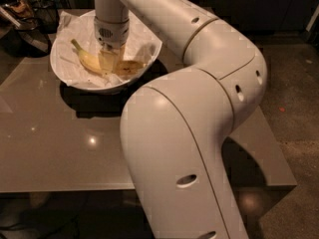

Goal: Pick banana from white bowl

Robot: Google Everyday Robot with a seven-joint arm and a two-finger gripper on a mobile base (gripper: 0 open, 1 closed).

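Note:
The white bowl [65, 76], lined with crinkled white paper, stands at the table's far left. The yellow banana [88, 59] lies inside it, stem toward the upper left, its brown-marked right end [130, 67] toward the bowl's right side. My gripper [109, 61] reaches straight down into the bowl and sits on the middle of the banana, covering that part. The banana rests on the paper.
The bowl stands on a glossy grey-brown table [60, 148]. My large white arm [199, 83] arches over the table's right half. Dark clutter [25, 14] sits beyond the far left edge. Dark floor [294, 108] lies to the right.

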